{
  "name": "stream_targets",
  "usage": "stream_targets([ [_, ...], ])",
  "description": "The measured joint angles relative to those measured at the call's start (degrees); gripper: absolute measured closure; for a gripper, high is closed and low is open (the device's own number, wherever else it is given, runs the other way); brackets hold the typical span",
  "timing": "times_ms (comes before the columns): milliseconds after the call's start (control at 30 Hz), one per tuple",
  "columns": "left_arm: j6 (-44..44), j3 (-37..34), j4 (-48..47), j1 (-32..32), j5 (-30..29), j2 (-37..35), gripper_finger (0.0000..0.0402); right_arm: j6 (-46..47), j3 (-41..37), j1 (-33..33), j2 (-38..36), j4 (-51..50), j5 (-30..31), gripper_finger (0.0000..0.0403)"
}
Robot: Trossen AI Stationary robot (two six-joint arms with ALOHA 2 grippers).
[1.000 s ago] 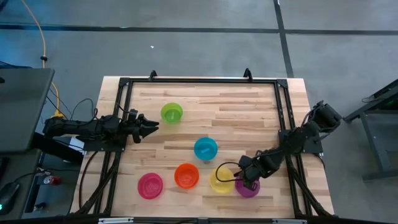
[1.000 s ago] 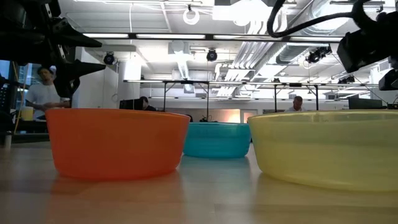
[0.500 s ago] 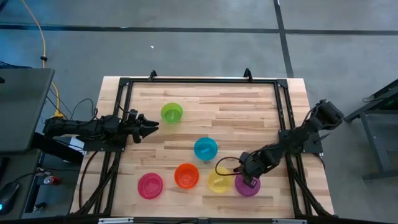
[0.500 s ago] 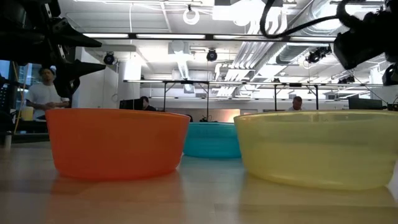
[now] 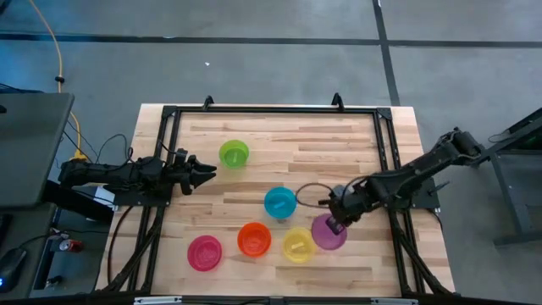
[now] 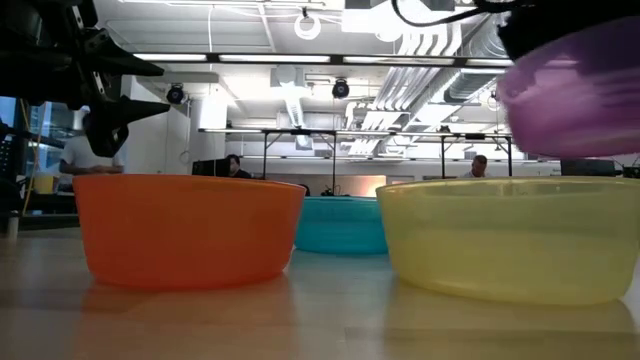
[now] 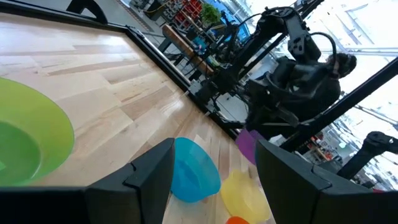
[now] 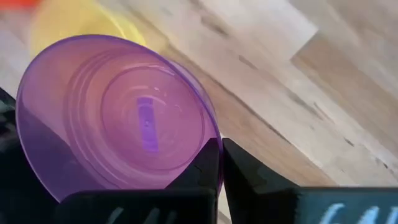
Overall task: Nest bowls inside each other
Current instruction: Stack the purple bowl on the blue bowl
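Two dark, jointed arms (black all over), each ending in a gripper of two angular matte-black fingers (image 7: 149,180); a thin black cable loops free beside the right arm's (image 5: 406,180) wrist

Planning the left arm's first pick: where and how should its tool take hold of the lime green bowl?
Grip the lime green bowl by its thin rim, one finger inside and one outside, coming down from above at the edge facing the left tool. It sits upright and open, apart from the other bowls, so the rim is free all round. The right tool likely holds the purple bowl the same way.
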Motion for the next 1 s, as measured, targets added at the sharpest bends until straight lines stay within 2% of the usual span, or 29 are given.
stream_targets([
  [300, -0.53, 0.0, -0.02, 0.0, -0.02, -0.02, 0.019, -4.46, 3.07, -12.64, 0.99, -0.16, 3.11, 0.0403],
  [500, -0.53, 0.0, -0.04, 0.0, -0.04, 0.0, 0.019, -9.29, 7.71, -18.58, 6.47, 0.74, 4.71, 0.0403],
  [800, -0.55, 0.0, -0.03, -0.02, -0.01, -0.01, 0.019, -13.36, 16.63, -21.02, 17.6, 3.39, 4.88, 0.0403],
  [1000, -0.54, 0.0, -0.15, -0.02, 0.53, 0.0, 0.019, -16.38, 23.06, -20.87, 25.52, 3.67, 2.63, 0.0403],
])
